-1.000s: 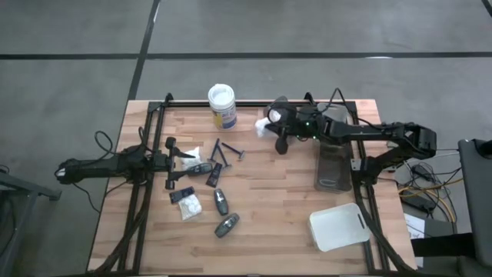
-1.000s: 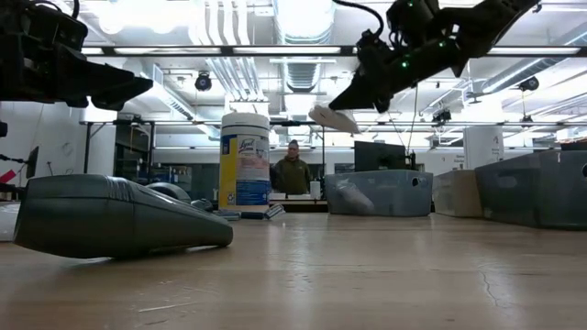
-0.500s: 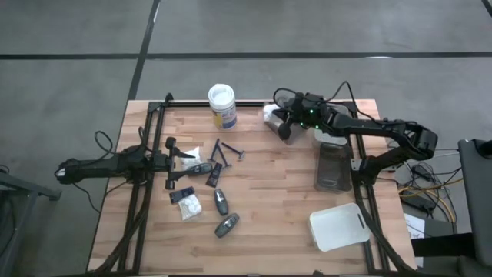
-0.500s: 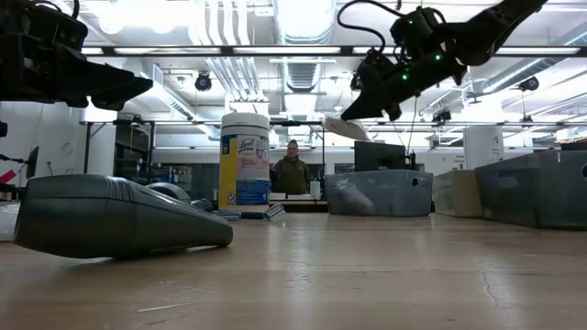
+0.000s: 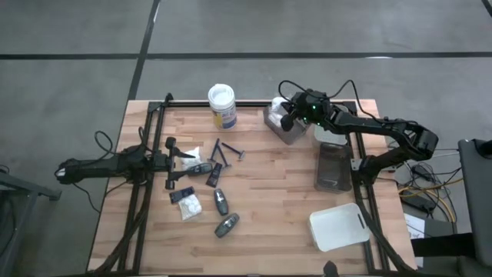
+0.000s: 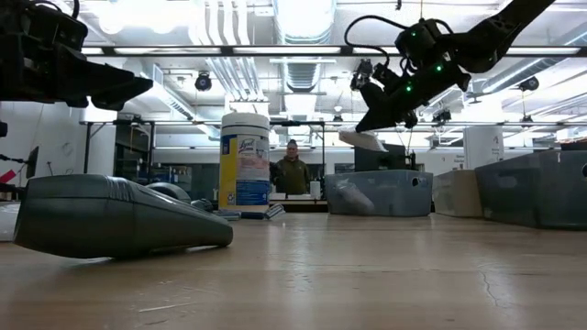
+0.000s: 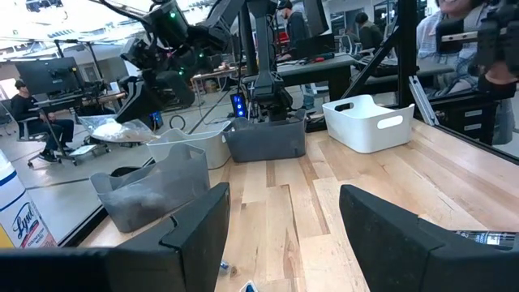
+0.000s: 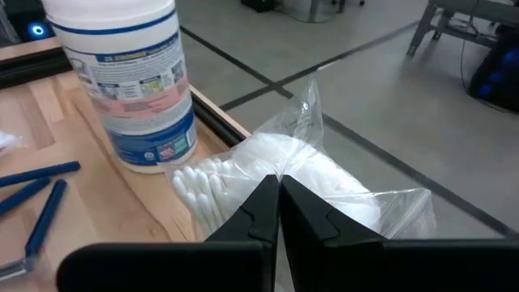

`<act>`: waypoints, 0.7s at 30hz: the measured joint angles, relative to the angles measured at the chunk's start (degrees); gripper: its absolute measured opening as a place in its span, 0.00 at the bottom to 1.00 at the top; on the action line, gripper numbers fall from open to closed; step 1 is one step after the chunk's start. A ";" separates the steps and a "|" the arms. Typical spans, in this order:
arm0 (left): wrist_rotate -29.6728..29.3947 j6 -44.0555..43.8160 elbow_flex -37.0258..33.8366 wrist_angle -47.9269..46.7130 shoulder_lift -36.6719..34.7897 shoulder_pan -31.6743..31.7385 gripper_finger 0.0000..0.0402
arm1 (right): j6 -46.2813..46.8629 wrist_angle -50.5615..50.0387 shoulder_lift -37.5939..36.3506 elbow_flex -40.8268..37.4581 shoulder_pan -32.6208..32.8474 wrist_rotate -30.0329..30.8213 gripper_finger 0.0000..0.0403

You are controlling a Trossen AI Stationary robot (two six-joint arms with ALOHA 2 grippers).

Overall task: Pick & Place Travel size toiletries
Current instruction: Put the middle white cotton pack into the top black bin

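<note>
Packet (image 8: 324, 174) above grey tray (image 5: 283, 131), jar (image 5: 222, 105) nearby.

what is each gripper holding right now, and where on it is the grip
The right gripper is shut on the clear packet of white swabs, pinching the plastic at its edge, above the grey bin. The left gripper is open and holds nothing.

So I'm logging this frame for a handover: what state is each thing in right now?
right gripper: shut on the white packet, raised over the grey tray
white packet: held, hanging in the air
left gripper: open, empty, beside the loose toiletries
grey tray: on the table, packet not yet in it
wipes jar: upright, lid on
white tray: on the table, empty
</note>
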 joint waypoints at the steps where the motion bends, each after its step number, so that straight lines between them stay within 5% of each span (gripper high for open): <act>1: 0.00 0.00 0.00 0.00 0.00 0.00 0.59 | 0.09 0.21 0.24 0.00 -0.12 0.56 0.02; 21: 0.00 0.00 0.00 0.00 0.00 0.02 0.59 | 2.01 3.70 15.44 2.15 -3.54 1.03 0.02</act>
